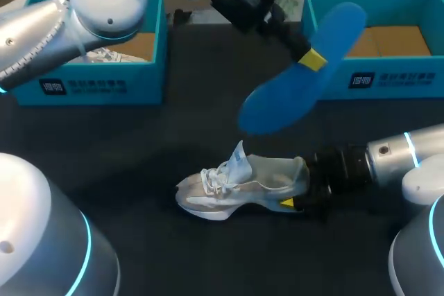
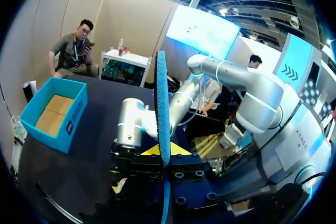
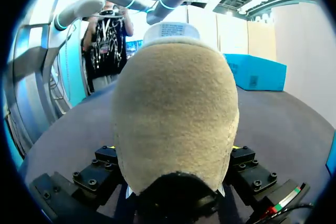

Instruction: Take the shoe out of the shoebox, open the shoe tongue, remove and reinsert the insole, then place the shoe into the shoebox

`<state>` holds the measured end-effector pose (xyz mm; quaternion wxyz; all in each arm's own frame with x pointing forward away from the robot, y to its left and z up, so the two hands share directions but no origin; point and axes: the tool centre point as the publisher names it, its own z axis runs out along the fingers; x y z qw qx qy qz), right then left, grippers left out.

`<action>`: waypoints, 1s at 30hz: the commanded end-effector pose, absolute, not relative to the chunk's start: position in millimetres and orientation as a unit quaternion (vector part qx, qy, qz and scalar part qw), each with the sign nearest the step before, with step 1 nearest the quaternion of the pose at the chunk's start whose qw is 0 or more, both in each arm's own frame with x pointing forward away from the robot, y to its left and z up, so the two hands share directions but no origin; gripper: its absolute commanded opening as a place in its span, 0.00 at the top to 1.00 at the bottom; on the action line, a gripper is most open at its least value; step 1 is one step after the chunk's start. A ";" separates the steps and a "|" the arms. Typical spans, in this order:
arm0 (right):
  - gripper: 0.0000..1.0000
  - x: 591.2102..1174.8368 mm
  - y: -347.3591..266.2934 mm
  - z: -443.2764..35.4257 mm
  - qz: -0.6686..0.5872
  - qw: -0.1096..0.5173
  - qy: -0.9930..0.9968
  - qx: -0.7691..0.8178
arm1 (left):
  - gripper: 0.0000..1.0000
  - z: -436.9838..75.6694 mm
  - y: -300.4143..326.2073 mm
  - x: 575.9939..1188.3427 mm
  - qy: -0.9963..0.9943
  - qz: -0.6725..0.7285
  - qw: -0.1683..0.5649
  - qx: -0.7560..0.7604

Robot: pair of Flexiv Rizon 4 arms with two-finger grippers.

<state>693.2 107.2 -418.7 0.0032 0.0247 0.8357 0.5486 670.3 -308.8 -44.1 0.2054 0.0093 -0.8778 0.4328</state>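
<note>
On the table (image 1: 139, 140), a white shoe (image 1: 243, 188), resting on its sole, toe to the left, tongue (image 1: 238, 161) lifted up over the laces (image 1: 215, 179). At the shoe's heel, the right gripper (image 1: 297, 197), closed on the heel from both sides, one yellow tip showing on the near side. From the right wrist, just the tan heel filling the space between the fingers. Above and behind the shoe, off the table, a blue insole (image 1: 305, 67), slanting, lower end nearest the shoe but not touching it. On the insole's upper part, the left gripper (image 1: 312, 59), pinched narrow on it, with the left arm (image 1: 90, 5) coming across behind the shoe. From the left wrist, the insole edge-on and upright between the yellow tips. Behind the shoe to the right, the right box (image 1: 388, 81), teal, open, brown card floor showing. Behind the shoe to the left, the left box (image 1: 90, 88), also teal, something white with laces inside, half hidden by the left arm.
</note>
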 end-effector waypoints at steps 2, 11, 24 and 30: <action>1.00 692.3 108.1 -416.9 0.547 0.004 0.837 0.025 | 1.00 -44.7 -307.4 668.7 -0.877 0.434 0.204 0.010; 1.00 692.3 108.1 -416.9 0.547 0.004 0.837 0.025 | 1.00 -17.1 -293.0 672.1 -0.866 0.468 0.176 0.013; 1.00 692.3 108.1 -416.9 0.547 0.004 0.837 0.025 | 1.00 38.6 -256.2 659.5 -0.829 0.532 0.170 0.019; 1.00 692.3 108.1 -416.9 0.547 0.004 0.837 0.025 | 1.00 38.6 -256.2 659.5 -0.829 0.532 0.170 0.019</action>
